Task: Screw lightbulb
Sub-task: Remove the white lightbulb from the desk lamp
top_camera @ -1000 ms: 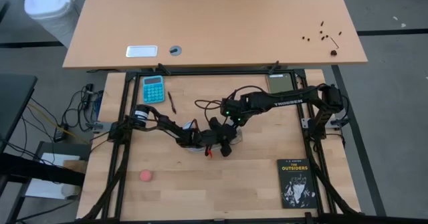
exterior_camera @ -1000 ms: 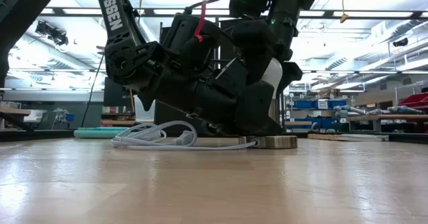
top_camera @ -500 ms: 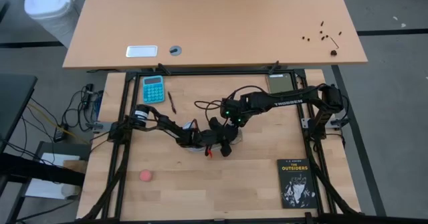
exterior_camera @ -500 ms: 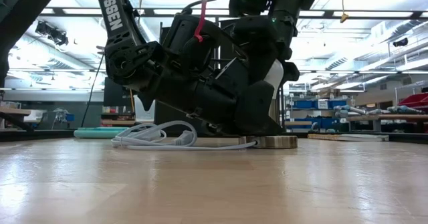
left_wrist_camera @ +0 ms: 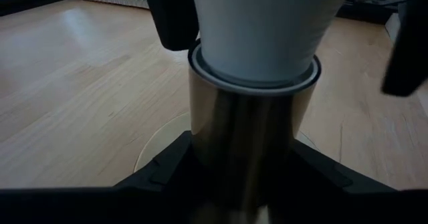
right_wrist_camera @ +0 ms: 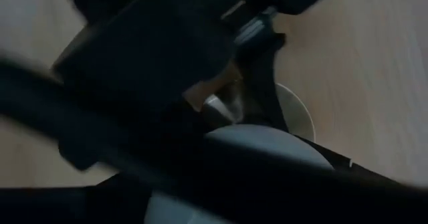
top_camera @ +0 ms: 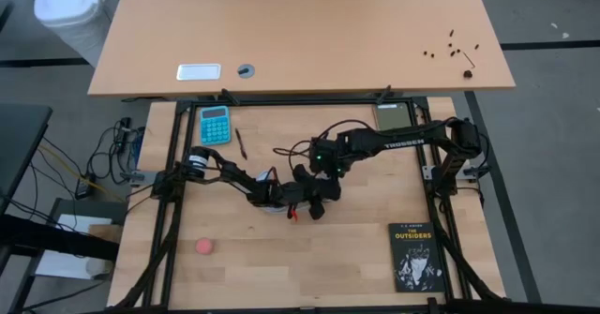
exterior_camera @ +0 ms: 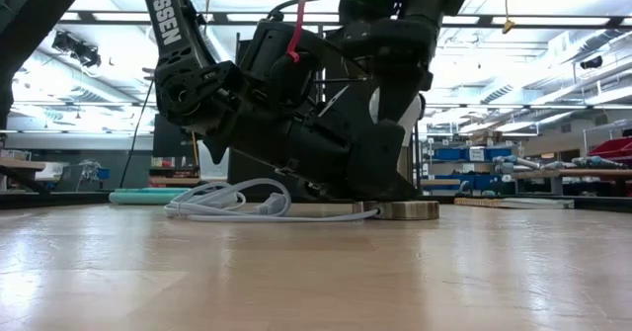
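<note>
The white lightbulb stands upright with its lower end in the collar of a shiny metal socket. The socket's round base disc rests flat on the table, and its white cord lies coiled to the left. My left gripper is shut low on the socket's stem. My right gripper comes down over the lightbulb and is shut on it. Both arms hide most of the bulb in the high view. My left gripper pinches the socket's metal stem between its two fingers, low down just above the base disc. It comes from the table's left, slanting a little downward. The socket stands upright on the table. My right gripper holds the lightbulb's white glass between its two fingers, one finger lying against the bulb's side. The fingers come from above, pointing steeply down. The bulb stands upright in the socket's top.
A teal calculator and a pen lie at the far left, with a dark green notebook at the far right. A pink ball sits near left and a black book near right. Bare wood lies in front.
My right gripper has closed its fingers onto the lightbulb and then rolled about its own downward axis while staying in place. In the low view, less of the white bulb shows between its fingers than before. The socket has stayed where it was.
</note>
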`<state>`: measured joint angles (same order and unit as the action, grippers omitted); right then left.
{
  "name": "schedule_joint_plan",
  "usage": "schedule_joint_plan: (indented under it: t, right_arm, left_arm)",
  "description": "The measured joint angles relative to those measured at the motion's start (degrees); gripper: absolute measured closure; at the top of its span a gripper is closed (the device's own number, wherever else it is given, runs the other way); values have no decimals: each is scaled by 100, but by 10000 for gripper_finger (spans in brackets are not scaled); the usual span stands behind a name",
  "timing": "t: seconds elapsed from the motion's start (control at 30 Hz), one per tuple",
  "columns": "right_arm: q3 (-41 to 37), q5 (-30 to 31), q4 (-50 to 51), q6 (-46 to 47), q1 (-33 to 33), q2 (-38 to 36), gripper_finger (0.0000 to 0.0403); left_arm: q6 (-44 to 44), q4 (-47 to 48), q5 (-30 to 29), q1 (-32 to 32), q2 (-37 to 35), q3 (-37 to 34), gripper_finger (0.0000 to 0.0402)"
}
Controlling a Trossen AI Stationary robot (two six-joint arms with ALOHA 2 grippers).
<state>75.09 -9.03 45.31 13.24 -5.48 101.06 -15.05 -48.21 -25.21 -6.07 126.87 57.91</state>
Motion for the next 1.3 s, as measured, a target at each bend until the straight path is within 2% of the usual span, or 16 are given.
schedule_joint_plan:
  t: [0.27, 0.43, 0.57, 0.77, 0.97, 1.23, 1.3]
  right_arm:
    - [136, -223, 81, -2268, 1, 20, 125]
    - [216, -226, 173, -3870, 20, 22, 137]
    - [225, -77, 260, -4443, 23, 22, 141]
    - [240, 133, 227, -4385, 15, 8, 111]
    - [529, 275, 533, -3893, 57, 7, 87]
    - [1446, 80, 1947, -3223, 52, -2, 58]
    - [1610, 49, 2257, -2735, 59, -3, 54]
  left_arm:
    - [-33, -18, 20, 0, 0, -2, 213]
    - [-18, -17, 20, 0, 0, -4, 213]
    - [9, -5, 17, 1, 0, -2, 213]
    - [-20, -11, 20, 2, 0, -2, 213]
    - [-20, -11, 20, 2, 0, -2, 213]
    - [-9, -4, 17, 2, 0, -2, 213]
    - [-7, -4, 19, 2, 0, -2, 213]
